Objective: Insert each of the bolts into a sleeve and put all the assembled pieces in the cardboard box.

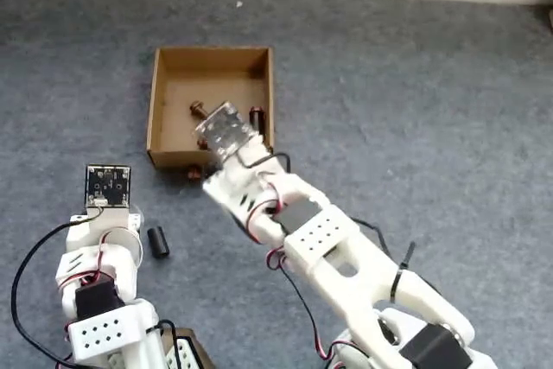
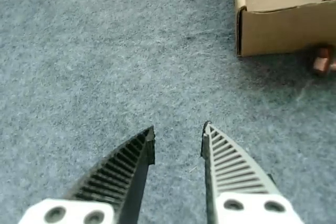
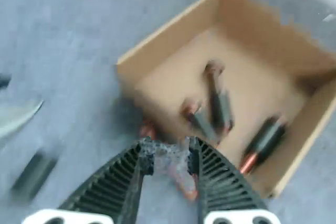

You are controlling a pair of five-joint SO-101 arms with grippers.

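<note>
**Two arms at station: right tool (image 3: 169, 148) empty at the cardboard box (image 3: 168, 27), left tool (image 2: 178, 134) spread**

I read the right tool as holding nothing between its jaws. In the high view this tool hangs over the box interior, close to the near wall. Three sleeved bolts (image 3: 218, 103) lie on the box floor. One loose bolt (image 2: 323, 60) lies on the surface (image 2: 79, 51) just beside the box's outer wall. The left tool holds its jaws apart, low over the grey surface, near a box corner. One black sleeve (image 1: 157, 242) lies on the surface just beside the left arm, well apart from the box.
</note>
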